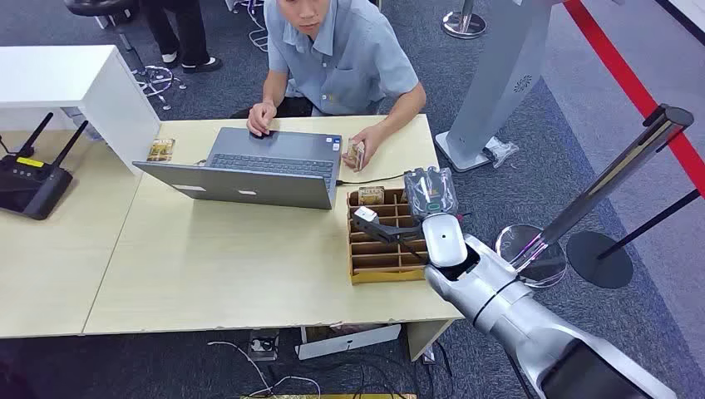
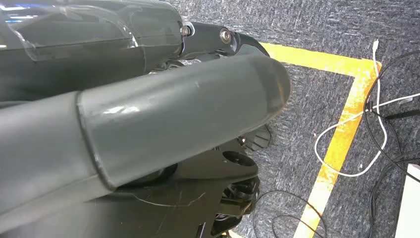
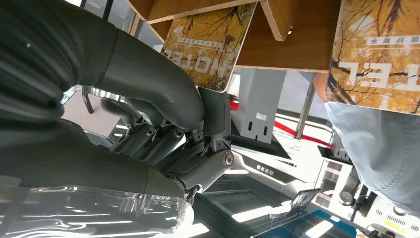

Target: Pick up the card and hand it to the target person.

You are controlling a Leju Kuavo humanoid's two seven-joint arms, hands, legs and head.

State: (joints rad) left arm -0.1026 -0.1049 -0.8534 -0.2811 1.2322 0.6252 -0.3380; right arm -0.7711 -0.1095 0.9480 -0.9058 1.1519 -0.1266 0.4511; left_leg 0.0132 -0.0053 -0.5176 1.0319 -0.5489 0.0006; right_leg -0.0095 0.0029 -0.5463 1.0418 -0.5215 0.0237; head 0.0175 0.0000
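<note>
head view: right hand (image 1: 372, 223) reaches over the wooden card organizer (image 1: 378, 268); a hotel card (image 1: 371, 195) stands in its far slot, near the seated person (image 1: 341, 58), whose hand holds another card (image 1: 357, 153).
left wrist view: left hand (image 2: 148, 124) hangs over carpet; grip state unclear.
right wrist view: fingers (image 3: 163, 89) touch a hotel card's edge; pinch unconfirmed.

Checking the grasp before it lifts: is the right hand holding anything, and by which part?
The right hand pinches a card by the corner sticking out of the wooden box.
</note>
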